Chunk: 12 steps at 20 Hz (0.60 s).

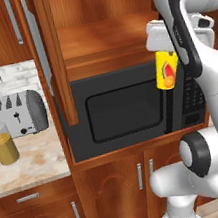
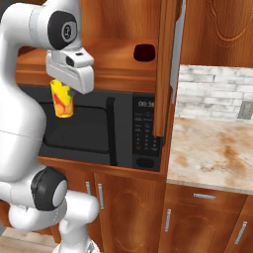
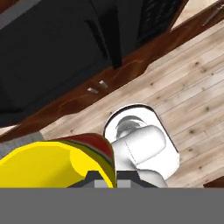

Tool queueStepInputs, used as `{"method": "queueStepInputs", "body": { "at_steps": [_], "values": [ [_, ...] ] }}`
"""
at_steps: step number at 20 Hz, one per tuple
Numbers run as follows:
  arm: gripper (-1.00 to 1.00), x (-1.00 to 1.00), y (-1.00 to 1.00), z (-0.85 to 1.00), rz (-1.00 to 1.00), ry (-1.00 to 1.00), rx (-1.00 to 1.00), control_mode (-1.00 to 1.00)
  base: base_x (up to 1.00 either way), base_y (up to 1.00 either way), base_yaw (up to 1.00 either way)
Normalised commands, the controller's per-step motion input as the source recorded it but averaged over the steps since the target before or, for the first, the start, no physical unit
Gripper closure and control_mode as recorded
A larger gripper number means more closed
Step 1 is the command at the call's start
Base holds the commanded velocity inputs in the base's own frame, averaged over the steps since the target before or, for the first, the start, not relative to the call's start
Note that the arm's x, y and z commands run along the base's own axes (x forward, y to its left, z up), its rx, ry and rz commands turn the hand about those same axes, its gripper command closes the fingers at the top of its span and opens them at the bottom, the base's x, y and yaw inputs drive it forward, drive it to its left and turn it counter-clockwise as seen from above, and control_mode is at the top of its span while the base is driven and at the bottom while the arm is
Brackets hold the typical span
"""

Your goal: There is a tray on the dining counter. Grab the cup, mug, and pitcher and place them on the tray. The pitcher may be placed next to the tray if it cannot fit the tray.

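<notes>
My gripper (image 1: 166,56) is shut on the cup (image 1: 167,70), a small yellow tumbler with a red-orange mark. It hangs in the air in front of the black microwave (image 1: 126,109). From the right the cup (image 2: 62,101) hangs below the hand of the gripper (image 2: 63,89). In the hand view the cup (image 3: 48,162) lies at the lower left, above the wooden floor. The pitcher (image 1: 4,144), clear glass with orange liquid, stands on the marble back counter (image 1: 35,167) at the left. The dark mug (image 2: 144,53) sits on the open shelf above the microwave. The tray and the dining counter are out of view.
A silver toaster (image 1: 15,114) stands behind the pitcher. An open cabinet door (image 1: 54,59) juts out at the microwave's left, and another door edge (image 2: 165,69) hangs at its right. A marble counter (image 2: 212,153) stretches to the right. Wooden drawers and cabinet fronts (image 1: 110,192) lie below.
</notes>
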Motion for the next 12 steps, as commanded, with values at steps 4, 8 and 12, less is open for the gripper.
{"method": "queueStepInputs", "body": {
  "at_steps": [4, 8, 12],
  "values": [
    [1.00, -0.03, 0.00, -0.10, 0.37, 0.00, 0.00, -1.00, 0.00, 0.00, 0.00],
    [1.00, -0.12, 0.00, -0.12, 0.36, 0.00, -0.01, -1.00, 0.00, 0.00, 0.00],
    [1.00, -0.11, 0.00, -0.32, 0.29, -0.02, -0.02, -1.00, 0.00, 0.00, 0.00]
  ]
}}
